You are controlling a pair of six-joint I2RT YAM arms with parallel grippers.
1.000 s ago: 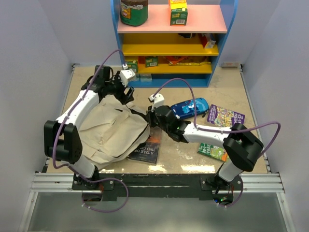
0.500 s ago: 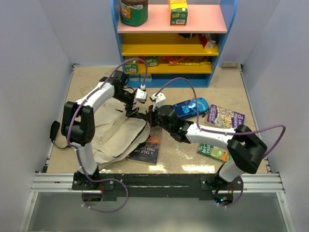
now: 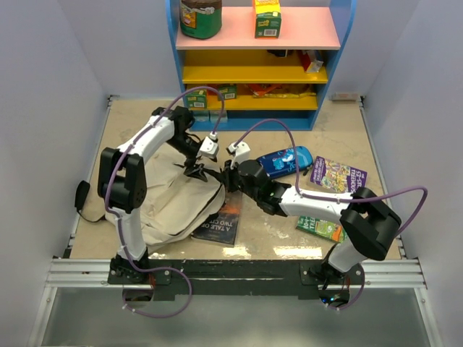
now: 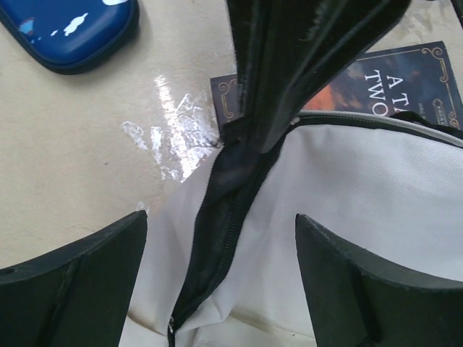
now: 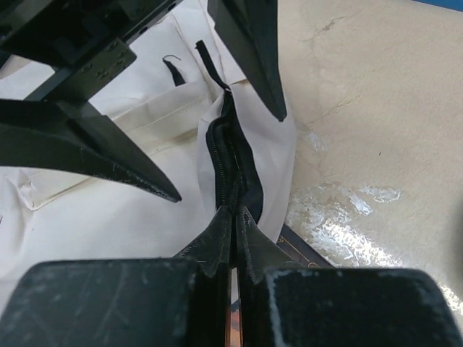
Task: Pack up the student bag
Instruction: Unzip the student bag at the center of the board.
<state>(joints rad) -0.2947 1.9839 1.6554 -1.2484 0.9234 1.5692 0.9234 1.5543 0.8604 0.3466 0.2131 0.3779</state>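
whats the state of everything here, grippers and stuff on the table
bag, slumped flat, zip edge pinched
left gripper, open over the zip
right gripper, shut on the zip edge
pencil case, closed, lying flat
dark book, closed, partly under the bag
purple book, closed, lying flat

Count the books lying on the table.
3. A dark book half under the bag, a purple book at the right, a green book partly under the right arm. The bag may hide more.

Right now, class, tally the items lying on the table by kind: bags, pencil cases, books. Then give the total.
student bag: 1
blue pencil case: 1
books: 3 (dark book, purple book, green book)
Total: 5
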